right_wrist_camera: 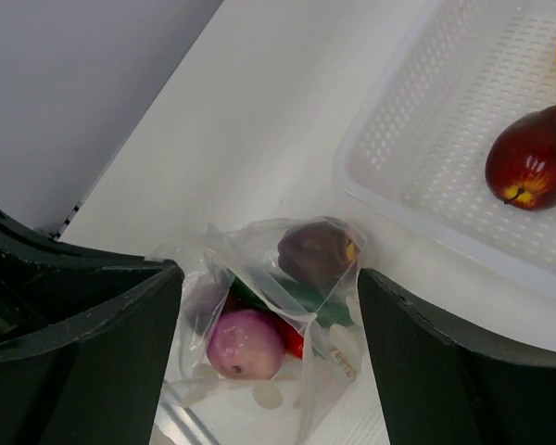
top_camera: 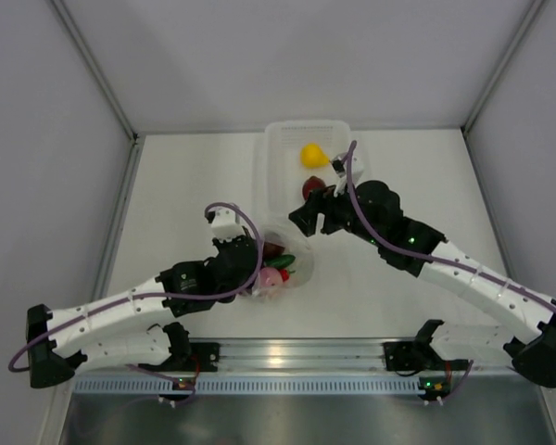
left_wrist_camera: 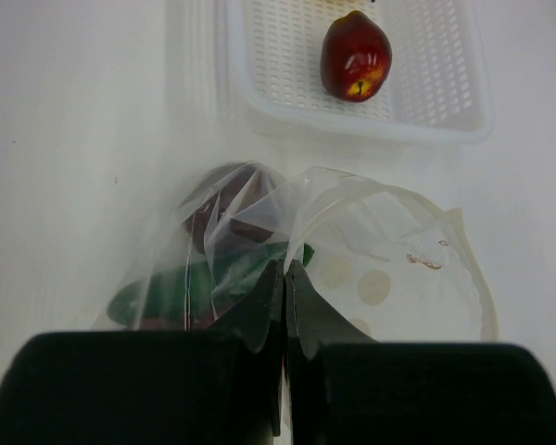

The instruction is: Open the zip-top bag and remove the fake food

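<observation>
My gripper [left_wrist_camera: 285, 281] is pinched tight on a fold of the bag [left_wrist_camera: 398, 232], whose mouth gapes round to the right. Through the plastic, left of my fingers, show a green piece [left_wrist_camera: 246, 269] and a dark purple one [left_wrist_camera: 224, 195]. Farther off, an apple [left_wrist_camera: 355, 56] lies in the basket [left_wrist_camera: 352, 125].

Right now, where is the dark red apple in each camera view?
Top external: apple just above centre.
Left wrist: apple at top, right of centre.
Right wrist: apple at right edge.
Shared landmark: white mesh basket holding it.
</observation>
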You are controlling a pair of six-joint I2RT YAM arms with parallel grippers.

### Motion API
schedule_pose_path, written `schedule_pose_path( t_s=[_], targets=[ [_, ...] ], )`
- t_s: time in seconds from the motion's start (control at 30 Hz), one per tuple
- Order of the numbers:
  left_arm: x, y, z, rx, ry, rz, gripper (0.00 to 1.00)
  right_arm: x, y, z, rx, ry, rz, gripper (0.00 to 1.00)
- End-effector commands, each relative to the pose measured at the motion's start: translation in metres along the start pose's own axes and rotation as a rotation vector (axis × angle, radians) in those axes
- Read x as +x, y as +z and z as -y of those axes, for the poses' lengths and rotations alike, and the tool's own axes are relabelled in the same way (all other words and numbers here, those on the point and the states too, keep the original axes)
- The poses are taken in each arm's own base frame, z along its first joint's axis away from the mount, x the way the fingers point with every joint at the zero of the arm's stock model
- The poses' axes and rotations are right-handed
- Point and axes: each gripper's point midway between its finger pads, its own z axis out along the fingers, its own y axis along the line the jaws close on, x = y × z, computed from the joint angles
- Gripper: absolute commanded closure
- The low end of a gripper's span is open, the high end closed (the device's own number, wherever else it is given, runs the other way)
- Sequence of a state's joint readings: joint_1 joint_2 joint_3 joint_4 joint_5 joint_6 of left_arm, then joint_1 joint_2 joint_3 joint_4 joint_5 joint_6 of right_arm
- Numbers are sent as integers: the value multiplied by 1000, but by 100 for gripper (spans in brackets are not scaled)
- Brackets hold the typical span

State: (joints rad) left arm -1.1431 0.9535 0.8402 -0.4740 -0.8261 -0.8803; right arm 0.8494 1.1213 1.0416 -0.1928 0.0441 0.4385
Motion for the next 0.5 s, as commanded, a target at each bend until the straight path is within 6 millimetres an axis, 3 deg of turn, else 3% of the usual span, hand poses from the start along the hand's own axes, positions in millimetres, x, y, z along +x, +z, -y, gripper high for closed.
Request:
schedule_pose_path(
  t_s=[0.0,0.23,0.37,0.47],
  targets=[
    [-1,-2,3,30,-34,2,100,-10,4,-6,10,-8,23,22],
    [-12,-6,1,39,-8,29,100,6,11,-25,-29,-13,-42,22],
    [-21,-6,9,33,-31,47,100,27,4,-41,-77,-21,-98,23],
    [-31,-8,16,43,-88,60,100,41,-3,-41,-59,-45,-143,24]
  ],
)
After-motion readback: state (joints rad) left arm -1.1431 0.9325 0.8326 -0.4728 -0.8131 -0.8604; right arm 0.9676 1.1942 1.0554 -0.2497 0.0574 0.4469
